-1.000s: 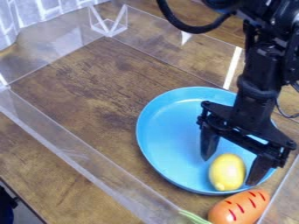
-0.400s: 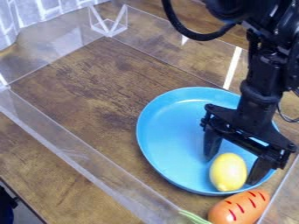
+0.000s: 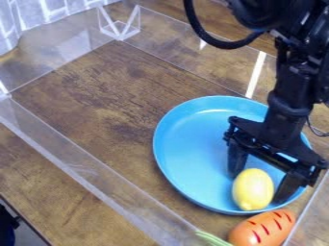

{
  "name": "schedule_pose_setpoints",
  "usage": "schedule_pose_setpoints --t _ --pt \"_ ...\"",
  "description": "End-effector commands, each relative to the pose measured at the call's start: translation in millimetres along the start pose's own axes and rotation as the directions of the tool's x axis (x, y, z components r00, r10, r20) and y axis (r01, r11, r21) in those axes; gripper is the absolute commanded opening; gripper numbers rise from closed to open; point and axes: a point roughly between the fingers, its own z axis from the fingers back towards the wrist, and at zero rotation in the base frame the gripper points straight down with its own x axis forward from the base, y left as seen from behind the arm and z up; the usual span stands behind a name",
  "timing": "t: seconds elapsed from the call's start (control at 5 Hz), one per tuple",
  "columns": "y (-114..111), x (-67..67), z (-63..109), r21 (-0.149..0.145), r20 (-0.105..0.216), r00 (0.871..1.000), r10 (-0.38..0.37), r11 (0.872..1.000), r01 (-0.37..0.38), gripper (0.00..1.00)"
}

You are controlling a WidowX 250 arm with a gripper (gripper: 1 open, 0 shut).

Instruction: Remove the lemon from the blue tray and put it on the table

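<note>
Yellow glossy lemon [image 3: 253, 188] lies inside the blue tray [image 3: 193, 144], at the tray's near-right part close to the rim. It sits between the two black fingers of the gripper [image 3: 271, 177], slightly toward the camera side of the gap, and the jaws stand wide open and straddle it. One finger is down at the lemon's left, the other at its right near the tray rim; contact with the fruit cannot be told, and nothing is gripped or lifted. Gripper points straight down into the tray, with the black arm [image 3: 293, 77] rising above it toward the top right. An orange toy [image 3: 264, 229] with red diagonal marks lies outside the tray, just below the jaws and near the lemon, at the bottom edge. Tray rests on the dark brown wood-grain table [image 3: 115, 86]. Clear plastic walls [image 3: 58, 135] border the table on the left and far side, well apart from the jaws.
</note>
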Motion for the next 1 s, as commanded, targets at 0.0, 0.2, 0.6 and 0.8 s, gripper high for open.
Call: schedule_pose_setpoints --t 0.0,0.2,0.6,0.8 --pt "-17.5 5.9 10.9 -0.013 0.046 0.998 -0.040 0.999 0.041 1.00" --pt "-16.9 8.6 9.9 -0.007 0.046 0.998 -0.045 0.999 0.045 1.00" --pt "-12.5 9.8 15.0 0.002 0.046 0.997 -0.055 0.998 0.055 0.00" --pt "-10.9 9.2 29.1 0.006 0.055 0.997 -0.061 0.998 0.060 0.00"
